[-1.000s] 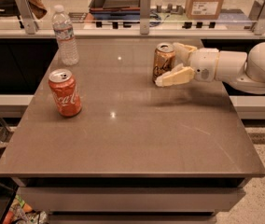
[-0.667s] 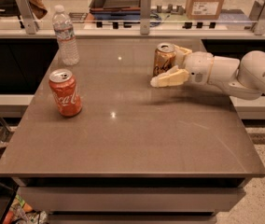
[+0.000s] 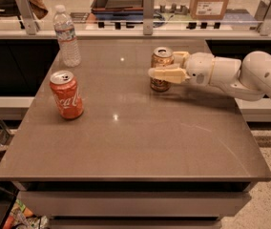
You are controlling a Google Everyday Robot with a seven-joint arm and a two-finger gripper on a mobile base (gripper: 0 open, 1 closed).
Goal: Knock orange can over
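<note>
Orange can (image 3: pixel 161 60) stands upright toward the far right of the table (image 3: pixel 126 147), silver top level, not tipped at all. Over the last second my gripper (image 3: pixel 165 66) has slid a little leftward, so its near finger (image 3: pixel 166 75) now lies across the can's front where before it sat more to the right of the can. The can itself has shifted a little leftward too, so I judge the push has begun, and a further sideways shove is what remains. The jaws look parted, one finger in front of the can and the other just behind its right shoulder, with the can partly between them. They are not clamped on it and carry nothing, though the near finger seems to touch the label. The arm (image 3: pixel 250 73) reaches in low from the right edge. Well apart, the Coke can (image 3: pixel 67 95) stands upright on the left, and the bottle (image 3: pixel 67 42) stands behind it near the far edge.
</note>
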